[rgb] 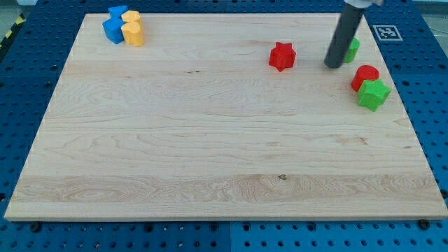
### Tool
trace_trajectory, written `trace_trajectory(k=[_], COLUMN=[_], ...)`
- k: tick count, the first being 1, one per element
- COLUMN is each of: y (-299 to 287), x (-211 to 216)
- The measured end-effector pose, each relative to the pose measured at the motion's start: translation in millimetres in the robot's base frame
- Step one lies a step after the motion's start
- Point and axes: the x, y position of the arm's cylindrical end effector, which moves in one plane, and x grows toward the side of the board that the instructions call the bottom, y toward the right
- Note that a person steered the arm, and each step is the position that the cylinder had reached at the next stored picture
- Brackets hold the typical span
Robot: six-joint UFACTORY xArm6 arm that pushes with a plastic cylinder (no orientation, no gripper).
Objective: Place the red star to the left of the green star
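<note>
Camera view shows, at the view's top left corner of the wooden board (210,154), a tight cluster: two blue blocks (114,24) whose shapes I cannot make out, touching two yellow blocks (133,29), one behind the other. They are well apart from everything else and play no part in the risk.

Further right, near the top, lies the red star (282,56), alone on bare wood, matte and solid in look, with short blunt points. Just to its right, with a small gap, stands my tip (333,65); the dark rod is smooth and round, and it carries no hand or jaws, so nothing is held or clamped. Behind the rod a green block (352,49) is partly hidden; it looks like a cylinder.

At the far right a red cylinder (365,75) touches the green star (373,94), which sits near the board's right edge.

In my judgement the red star is already on the left of the green star, but not close. The danger is this: my tip is on the red star's right side, so a push from here would send it leftward, away from the goal. Also the star's points can catch the rod off-centre and make it rotate or slip aside. Moving around it, the rod may knock the hidden green block or the red cylinder, and this could shove the green star toward the edge. The board is pale, with smooth grain, so blocks probably slide easily.
</note>
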Motion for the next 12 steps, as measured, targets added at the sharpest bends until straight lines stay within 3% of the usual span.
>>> trace_trajectory(k=[2, 3, 5, 6, 7, 8, 10, 12], y=[-73, -103, -60, -63, -105, -100, -21, -36], x=[-46, -29, 53, 54, 51, 68, 75, 68])
